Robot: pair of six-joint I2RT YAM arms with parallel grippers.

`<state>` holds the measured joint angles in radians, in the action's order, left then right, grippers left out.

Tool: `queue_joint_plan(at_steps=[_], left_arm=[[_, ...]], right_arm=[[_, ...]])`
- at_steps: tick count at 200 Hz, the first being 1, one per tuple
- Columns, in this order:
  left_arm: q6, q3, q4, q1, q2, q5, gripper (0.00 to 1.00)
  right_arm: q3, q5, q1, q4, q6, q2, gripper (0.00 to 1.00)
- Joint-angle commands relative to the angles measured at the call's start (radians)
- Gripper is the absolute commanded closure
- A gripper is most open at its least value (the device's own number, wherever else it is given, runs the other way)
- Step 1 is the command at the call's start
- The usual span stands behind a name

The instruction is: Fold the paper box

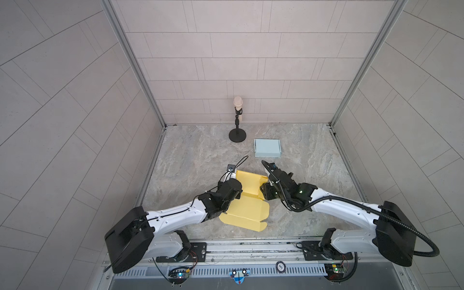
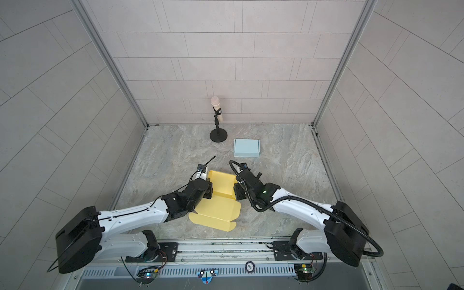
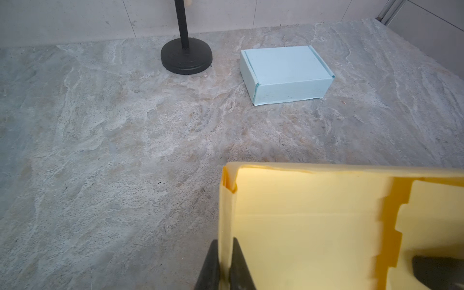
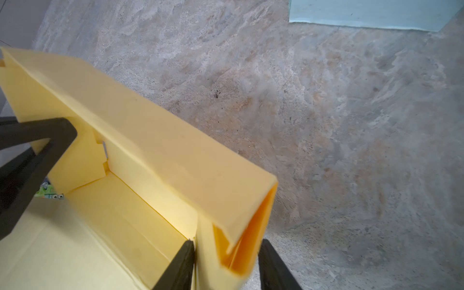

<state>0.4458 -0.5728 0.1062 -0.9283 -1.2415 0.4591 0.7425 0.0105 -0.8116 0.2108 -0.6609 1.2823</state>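
A closed light blue cardboard box [image 1: 267, 147] lies flat on the grey marbled tabletop [image 1: 200, 150] toward the back. Just beside it, apart from it, stands a black microphone stand [image 1: 237, 135] with a round base, holding a pale beige microphone [image 1: 237, 101] upright. Grey tiled walls [image 1: 251, 62] enclose the table on three sides.

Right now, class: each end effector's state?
Left end effector: closed on a wall of the yellow box.
Right end effector: straddling its other wall; grip cannot be told.
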Motion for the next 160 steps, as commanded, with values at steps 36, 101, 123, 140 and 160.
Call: queue_joint_plan(at_steps=[36, 101, 123, 140, 160], left_arm=[[0.030, -0.041, -0.038, -0.026, -0.014, 0.048, 0.91], [0.034, -0.070, -0.062, -0.057, -0.035, 0.079, 0.92], [0.041, -0.093, -0.074, -0.085, -0.051, 0.101, 0.91], [0.055, -0.112, -0.088, -0.106, -0.066, 0.120, 0.92], [0.076, -0.116, -0.087, -0.127, -0.076, 0.141, 0.92]], right_arm=[[0.038, 0.055, -0.002, -0.013, -0.004, 0.041, 0.67], [0.052, 0.170, -0.012, 0.030, 0.000, 0.077, 0.77], [0.064, 0.243, -0.019, 0.061, -0.009, 0.115, 0.76], [0.048, 0.284, -0.021, 0.056, -0.030, 0.130, 0.74], [0.021, 0.329, -0.024, 0.043, -0.056, 0.115, 0.73]])
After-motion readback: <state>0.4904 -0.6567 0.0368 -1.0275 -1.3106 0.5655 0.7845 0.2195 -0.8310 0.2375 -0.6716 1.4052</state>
